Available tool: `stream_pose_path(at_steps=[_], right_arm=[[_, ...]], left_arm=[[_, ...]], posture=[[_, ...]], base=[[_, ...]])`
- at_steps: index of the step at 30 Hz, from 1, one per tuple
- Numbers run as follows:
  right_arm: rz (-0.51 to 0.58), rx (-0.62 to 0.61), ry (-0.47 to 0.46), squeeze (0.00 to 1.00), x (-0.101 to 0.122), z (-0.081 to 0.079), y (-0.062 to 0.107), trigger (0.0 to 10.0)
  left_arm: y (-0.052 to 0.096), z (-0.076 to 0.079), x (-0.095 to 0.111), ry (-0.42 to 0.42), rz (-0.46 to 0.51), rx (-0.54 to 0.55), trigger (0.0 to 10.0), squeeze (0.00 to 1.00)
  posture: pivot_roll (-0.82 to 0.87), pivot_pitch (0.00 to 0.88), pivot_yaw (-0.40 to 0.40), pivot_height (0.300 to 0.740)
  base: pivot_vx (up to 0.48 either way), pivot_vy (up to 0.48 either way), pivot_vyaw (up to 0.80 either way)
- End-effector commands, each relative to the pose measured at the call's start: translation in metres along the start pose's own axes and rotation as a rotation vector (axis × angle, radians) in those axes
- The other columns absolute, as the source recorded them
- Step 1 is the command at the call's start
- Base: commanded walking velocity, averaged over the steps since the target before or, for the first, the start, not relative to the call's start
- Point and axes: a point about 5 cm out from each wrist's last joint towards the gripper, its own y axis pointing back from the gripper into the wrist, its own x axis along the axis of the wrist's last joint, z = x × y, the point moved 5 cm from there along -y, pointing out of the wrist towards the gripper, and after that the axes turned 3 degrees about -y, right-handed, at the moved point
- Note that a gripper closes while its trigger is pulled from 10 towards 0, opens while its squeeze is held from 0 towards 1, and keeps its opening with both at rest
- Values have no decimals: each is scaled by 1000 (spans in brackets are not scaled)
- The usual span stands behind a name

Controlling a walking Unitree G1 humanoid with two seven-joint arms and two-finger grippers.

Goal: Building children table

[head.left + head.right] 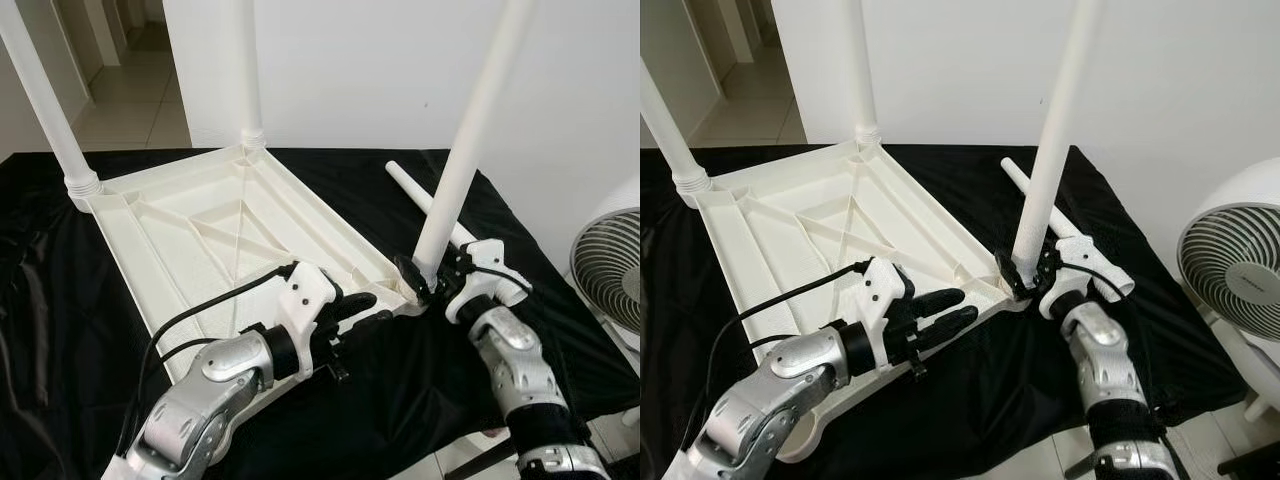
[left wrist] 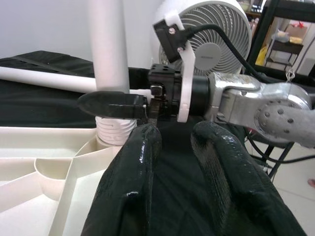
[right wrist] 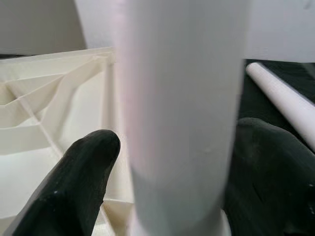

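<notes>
right hand (image 1: 1025, 275) open around white plastic table leg (image 1: 1052, 140) low, centre-right | left hand (image 1: 945, 312) open | advice: keep leg upright while seating it in upturned white tabletop (image 1: 790, 235)

Head eyes look down over the tabletop (image 1: 210, 230); both wrist cameras share, close-up, one upright leg (image 2: 109, 49)

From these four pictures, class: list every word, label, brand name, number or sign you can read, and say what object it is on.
None can be read.
Fan: a small mark on the round hub, too blurred to read.
Overturned white table top, the leg between the right gripper's open fingers, the loose leg and the black cloth: no lettering seen.
Left gripper: no lettering seen.
</notes>
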Motion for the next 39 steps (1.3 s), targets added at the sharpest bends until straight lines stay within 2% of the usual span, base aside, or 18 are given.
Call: stream_pose_path(at_steps=[1, 3, 7, 14, 15, 18, 19, 20, 22, 23, 24, 25, 33, 34, 39], right_arm=[[-22, 20, -1, 0, -3, 1, 0, 10000], [-44, 82, 10, 0, -2, 0, -5, 10000], [-69, 131, 18, 0, -2, -1, -8, 10000], [-97, 178, 28, 0, -5, -2, -13, 10000], [-107, 182, 31, 0, -6, -1, -14, 9176], [-107, 182, 31, 0, -6, -1, -14, 9176], [-119, 187, 34, 0, -7, 0, -14, 4824], [-129, 194, 37, 0, -8, 1, -14, 4392], [-129, 194, 37, 0, -8, 1, -14, 4392], [-134, 196, 38, 0, -9, 3, -13, 745], [-134, 196, 38, 0, -9, 3, -13, 745], [-135, 198, 39, 0, -9, 5, -13, 0], [-137, 203, 39, 0, -9, 7, -10, 0], [-141, 185, 36, 0, -11, 9, -8, 10000], [-130, 149, 31, 0, -12, 11, -7, 10000]], left_arm=[[-1, 5, -7, 16, -29, -38, 10000, 0], [-4, 8, -10, 29, -45, -46, 10000, 0], [-5, 6, -16, 31, -64, -31, 10000, 0], [-8, 1, -25, 18, -96, 0, 10000, 0], [-8, 0, -26, 12, -103, 7, 10000, 0], [-8, 0, -26, 12, -103, 7, 10000, 0], [-8, -1, -26, 10, -104, 9, 10000, 0], [-9, -2, -26, 4, -105, 10, 10000, 0], [-9, -2, -26, 4, -105, 10, 10000, 0], [-9, -3, -25, 1, -102, 10, 10000, 0], [-9, -3, -25, 1, -102, 10, 10000, 0], [-10, -3, -24, -1, -99, 11, 10000, 0], [-11, -4, -22, -1, -89, 10, 10000, 0], [-12, -4, -22, -3, -87, 12, 10000, 0], [-13, -4, -23, -3, -85, 13, 10000, 0]], posture=[[37, 45, -21, 740], [42, 49, -22, 740], [43, 51, -18, 740], [38, 53, -8, 740], [37, 52, -7, 740], [37, 52, -7, 740], [37, 53, -8, 740], [37, 53, -8, 740], [37, 53, -8, 740], [37, 53, -8, 740], [37, 53, -8, 740], [36, 46, -9, 740], [32, 39, -10, 740], [30, 36, -15, 740], [28, 35, -20, 740]], base=[[0, 0, 0], [0, 0, 0], [0, 0, 0], [0, 0, 0], [0, 0, 0], [0, 0, 0], [0, 0, 0], [0, 0, 0], [0, 0, 0], [0, 0, 0], [0, 0, 0], [0, 0, 0], [0, 0, 0], [0, 0, 0], [0, 0, 0]])
